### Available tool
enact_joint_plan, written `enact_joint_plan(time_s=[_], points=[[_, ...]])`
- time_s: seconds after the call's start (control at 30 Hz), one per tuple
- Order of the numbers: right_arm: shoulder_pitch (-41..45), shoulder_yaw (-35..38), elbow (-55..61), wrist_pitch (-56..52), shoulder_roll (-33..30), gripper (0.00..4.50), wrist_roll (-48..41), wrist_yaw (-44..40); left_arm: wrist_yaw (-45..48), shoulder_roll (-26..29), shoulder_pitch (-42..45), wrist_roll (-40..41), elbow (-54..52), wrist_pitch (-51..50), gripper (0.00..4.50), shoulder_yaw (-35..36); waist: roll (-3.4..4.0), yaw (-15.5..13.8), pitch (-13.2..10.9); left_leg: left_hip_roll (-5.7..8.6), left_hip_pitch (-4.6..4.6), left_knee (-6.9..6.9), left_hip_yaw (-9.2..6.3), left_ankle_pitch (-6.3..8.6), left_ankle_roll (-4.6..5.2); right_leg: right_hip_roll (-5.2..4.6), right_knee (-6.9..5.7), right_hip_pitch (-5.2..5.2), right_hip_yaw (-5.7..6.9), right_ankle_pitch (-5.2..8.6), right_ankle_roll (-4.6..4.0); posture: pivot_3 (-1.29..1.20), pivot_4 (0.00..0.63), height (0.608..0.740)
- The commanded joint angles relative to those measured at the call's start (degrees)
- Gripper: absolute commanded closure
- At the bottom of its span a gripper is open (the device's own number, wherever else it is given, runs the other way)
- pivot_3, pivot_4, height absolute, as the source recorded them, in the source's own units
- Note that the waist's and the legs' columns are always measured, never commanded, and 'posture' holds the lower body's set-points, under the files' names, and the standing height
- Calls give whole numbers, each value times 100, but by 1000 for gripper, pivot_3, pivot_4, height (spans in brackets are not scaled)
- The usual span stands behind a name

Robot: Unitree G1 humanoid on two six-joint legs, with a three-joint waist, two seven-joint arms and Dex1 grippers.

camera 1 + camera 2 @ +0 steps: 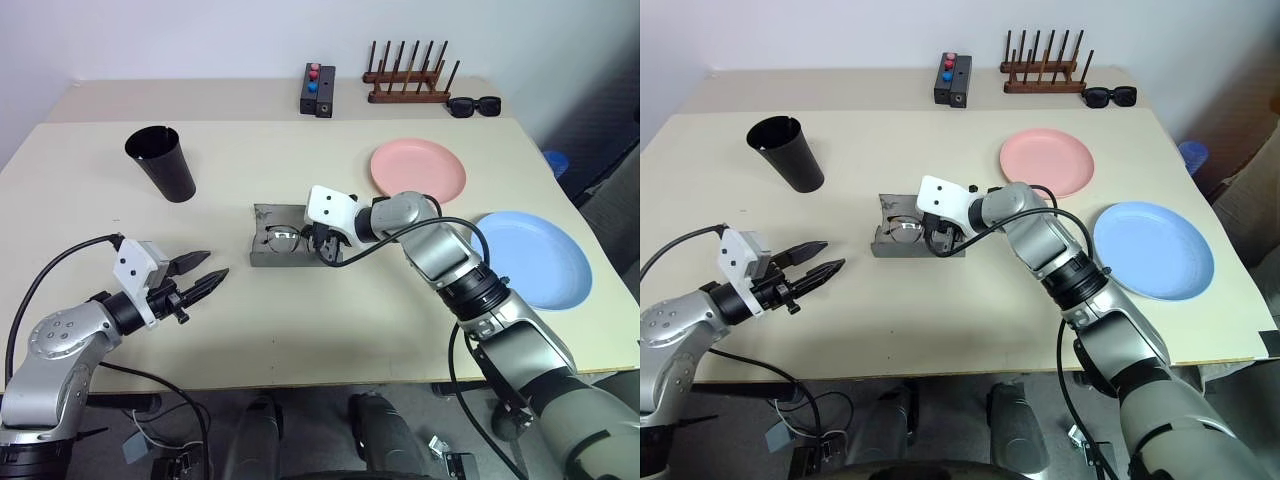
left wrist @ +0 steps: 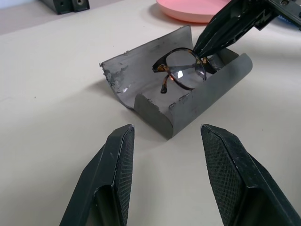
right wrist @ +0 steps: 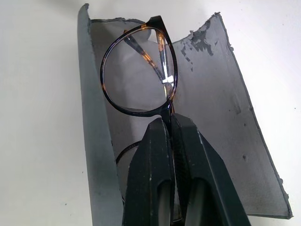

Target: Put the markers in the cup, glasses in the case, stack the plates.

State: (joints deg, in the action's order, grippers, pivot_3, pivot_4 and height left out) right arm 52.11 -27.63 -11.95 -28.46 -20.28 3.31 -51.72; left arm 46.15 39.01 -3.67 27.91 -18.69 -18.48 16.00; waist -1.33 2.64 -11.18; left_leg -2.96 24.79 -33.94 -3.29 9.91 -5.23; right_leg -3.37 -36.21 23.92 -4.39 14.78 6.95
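right gripper is down inside the open grey case in the middle of the table. its two fingers are nearly together, pinched on the bridge of the glasses. glasses sit in the case, one lens standing up against the inner wall. cannot tell if the frame already rests fully on the case floor.

left gripper hovers over the table on the near left side, apart from the case, pointing toward it. fingers spread about halfway, nothing between them.

black cup stands upright at far left of table, well apart from the case. pink plate lies far right of the case, blue plate near the right edge, the two plates side by side, not stacked.

at the back: small black box with coloured buttons, wooden rack with dark pegs, black sunglasses beside the rack.
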Motion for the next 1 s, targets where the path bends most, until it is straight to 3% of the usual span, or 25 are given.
enact_joint_plan(time_s=[0.03, 0.13, 0.23, 0.33, 0.43, 0.6, 0.8, 1.0], points=[[63, 378, 232, -125, 159, 2591, -156, 133, -9, 35, 72, 6, -100, 3, 2215, 18, 0, 0, 0, 0, 0, 0, 0, 0, 0, 0, 0, 0, 0, 0, 0, 0, 150, 740], [42, 601, 404, -199, 190, 1246, -306, 155, -103, 8, 100, 61, -161, -85, 2215, 52, 0, -2, 0, 0, 0, 0, 0, 0, 0, 0, 0, -1, 0, 0, 0, 0, 150, 740], [-74, 797, 721, -189, 115, 1246, -468, 112, -321, -107, 394, 403, -131, -439, 2215, 170, 0, -23, 0, 0, 0, -1, -1, 0, 0, 0, 0, -2, 0, 0, 0, 0, 150, 740], [-387, 904, 1215, -59, -102, 1191, -590, -41, -534, -145, 977, 435, 154, -774, 3030, 52, -4, -34, 2, 1, 0, -7, -7, 0, 0, 1, 0, -10, 3, 0, 2, 0, 150, 740], [-885, 938, 1825, 147, -444, 1191, -720, -301, -635, -189, 2023, 18, 903, -888, 4457, -483, -4, -71, 2, 3, 0, -12, -12, -1, 0, 1, 2, -19, 5, 1, 6, 0, 150, 740], [-1533, 992, 2530, 236, -840, 1191, -883, -490, -688, -524, 4027, -742, 2870, -1079, 4457, -1389, -4, -109, 2, 4, -1, -28, -17, -2, 0, 6, 1, -27, 6, -3, 17, 0, 150, 740], [-2197, 1200, 3407, -91, -1158, 1191, -1119, -391, -354, -1164, 6130, -1556, 5765, -630, 4457, -2058, -5, -147, 2, 3, 0, -19, -21, -1, 0, 12, 1, -24, 9, -7, 38, 0, 150, 740], [-2682, 1473, 4040, -521, -1357, 1191, -1315, -136, 488, -1500, 7034, -2071, 7321, -413, 4457, -2455, -5, -132, 1, 4, 3, -17, -21, -1, 1, 12, 2, -23, 8, -5, 41, 0, 150, 740]])
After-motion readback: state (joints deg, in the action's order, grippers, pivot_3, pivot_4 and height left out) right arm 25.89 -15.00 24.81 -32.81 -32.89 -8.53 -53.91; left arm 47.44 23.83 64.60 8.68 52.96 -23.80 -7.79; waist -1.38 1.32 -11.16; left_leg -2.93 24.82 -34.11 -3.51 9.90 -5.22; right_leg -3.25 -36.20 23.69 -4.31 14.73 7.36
